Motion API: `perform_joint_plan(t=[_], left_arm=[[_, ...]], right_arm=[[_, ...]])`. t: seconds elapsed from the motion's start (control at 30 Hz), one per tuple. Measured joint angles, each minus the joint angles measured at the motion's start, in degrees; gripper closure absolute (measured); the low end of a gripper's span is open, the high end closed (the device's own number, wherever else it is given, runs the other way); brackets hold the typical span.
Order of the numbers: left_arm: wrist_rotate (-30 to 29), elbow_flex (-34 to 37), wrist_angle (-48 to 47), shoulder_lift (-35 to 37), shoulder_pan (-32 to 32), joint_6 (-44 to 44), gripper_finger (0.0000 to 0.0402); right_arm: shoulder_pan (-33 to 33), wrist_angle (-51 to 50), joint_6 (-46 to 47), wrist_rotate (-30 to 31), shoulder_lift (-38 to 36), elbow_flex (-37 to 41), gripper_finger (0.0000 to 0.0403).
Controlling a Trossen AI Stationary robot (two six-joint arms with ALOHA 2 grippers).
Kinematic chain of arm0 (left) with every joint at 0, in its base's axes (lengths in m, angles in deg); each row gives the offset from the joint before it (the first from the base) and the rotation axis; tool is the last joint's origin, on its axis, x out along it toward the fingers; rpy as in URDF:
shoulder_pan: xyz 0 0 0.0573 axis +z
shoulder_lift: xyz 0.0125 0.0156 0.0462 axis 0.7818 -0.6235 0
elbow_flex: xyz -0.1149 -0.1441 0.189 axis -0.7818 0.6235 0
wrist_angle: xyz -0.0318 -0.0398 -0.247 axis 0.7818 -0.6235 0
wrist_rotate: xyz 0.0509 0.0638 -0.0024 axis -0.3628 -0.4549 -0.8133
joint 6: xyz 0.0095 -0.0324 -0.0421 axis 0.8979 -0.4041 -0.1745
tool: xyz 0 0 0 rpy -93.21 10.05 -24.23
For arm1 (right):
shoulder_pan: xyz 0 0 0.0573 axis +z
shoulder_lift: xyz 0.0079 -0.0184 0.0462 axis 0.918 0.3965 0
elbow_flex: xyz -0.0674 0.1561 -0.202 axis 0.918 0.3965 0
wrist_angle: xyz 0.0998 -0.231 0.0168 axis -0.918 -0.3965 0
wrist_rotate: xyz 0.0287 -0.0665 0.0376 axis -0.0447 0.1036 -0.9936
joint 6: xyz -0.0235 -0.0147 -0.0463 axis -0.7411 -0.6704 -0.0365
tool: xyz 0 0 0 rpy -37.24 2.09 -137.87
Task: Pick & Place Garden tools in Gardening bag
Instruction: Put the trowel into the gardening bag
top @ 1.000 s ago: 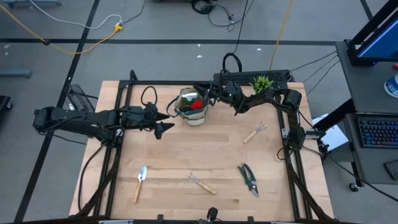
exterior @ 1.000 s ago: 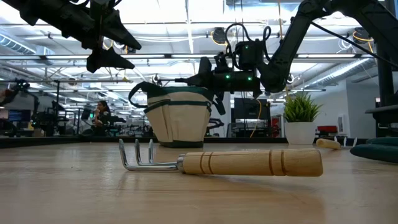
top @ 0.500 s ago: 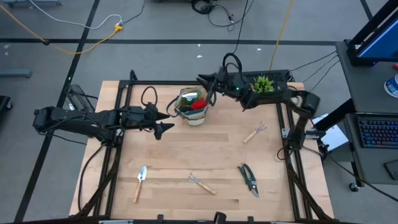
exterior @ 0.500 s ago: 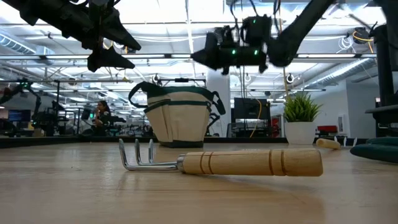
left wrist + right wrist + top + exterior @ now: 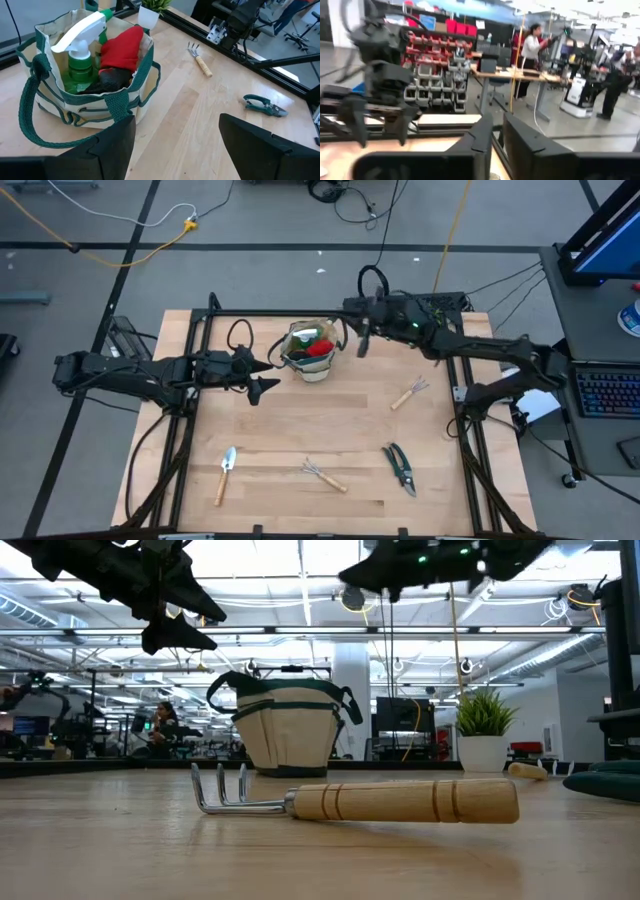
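Note:
The beige gardening bag (image 5: pixel 308 352) with green trim stands at the far middle of the table. It holds a green spray bottle (image 5: pixel 82 60) and a red-black glove (image 5: pixel 120 55). My left gripper (image 5: pixel 268 376) hovers open just left of the bag, its fingers wide apart in the left wrist view (image 5: pixel 175 145). My right gripper (image 5: pixel 362 342) is shut and empty, in the air just right of the bag and high in the low view (image 5: pixel 360 578). A trowel (image 5: pixel 226 473), a rake (image 5: pixel 323 474), pruning shears (image 5: pixel 400 468) and a second small rake (image 5: pixel 409 392) lie flat on the table.
A spiky green potted plant (image 5: pixel 422 312) stands at the far right behind my right arm, and it also shows in the low view (image 5: pixel 483 730). A black frame rail (image 5: pixel 260 315) runs along the far edge. Bare wood lies between the bag and the near tools.
My right gripper has drawn back from above the bag's mouth, risen, and gone toward the table's right edge, its arm stretching out. The bag and the tools on the table have stayed where they were.

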Motion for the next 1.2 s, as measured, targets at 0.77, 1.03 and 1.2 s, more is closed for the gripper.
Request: perform_joint_plan(t=[0.77, 1.03, 1.2], left_arm=[[0.05, 0.02, 0.06, -0.01, -3.29, -2.89, 0.0108], [-0.07, -0.06, -0.06, 0.01, -5.05, -8.06, 0.0107], [-0.03, -2.81, -1.47, -0.01, -7.54, -9.72, 0.0108]], right_arm=[[1.09, -4.39, 10.62, -3.05, -34.26, 27.46, 0.0402], [1.07, -11.16, 12.37, -3.08, -40.32, 30.29, 0.0402], [1.07, -9.66, 15.21, -4.45, -43.73, 35.11, 0.0403]])
